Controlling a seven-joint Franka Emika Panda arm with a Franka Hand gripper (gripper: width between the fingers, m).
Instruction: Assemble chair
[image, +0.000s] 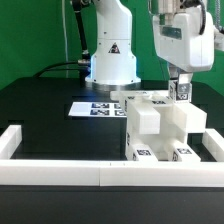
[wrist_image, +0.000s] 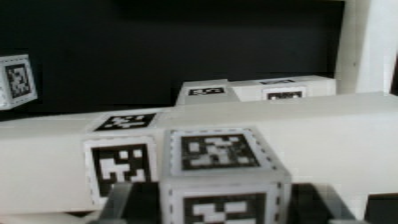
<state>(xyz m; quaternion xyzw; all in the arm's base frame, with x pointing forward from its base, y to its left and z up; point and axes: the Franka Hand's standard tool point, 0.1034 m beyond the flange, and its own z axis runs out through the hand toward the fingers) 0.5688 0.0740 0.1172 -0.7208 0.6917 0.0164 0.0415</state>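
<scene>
The partly built chair (image: 158, 128) is a cluster of chunky white tagged blocks at the exterior view's right, just behind the front rail. My gripper (image: 181, 95) hangs over its right side, shut on a small white tagged block (image: 181, 90). In the wrist view that block (wrist_image: 222, 170) fills the space between my dark fingers (wrist_image: 135, 195), with a tag on each visible face. My gripper (wrist_image: 222, 203) presses it from both sides. Just behind it lies a broad white chair piece (wrist_image: 71, 135) with tags, and another tagged piece (wrist_image: 267, 92) sits farther back.
The marker board (image: 92, 108) lies flat on the black table in front of the robot base (image: 110, 65). Long white border rails (image: 60, 172) run along the front and both sides. A tagged white edge (wrist_image: 15, 78) shows at the wrist view's rim.
</scene>
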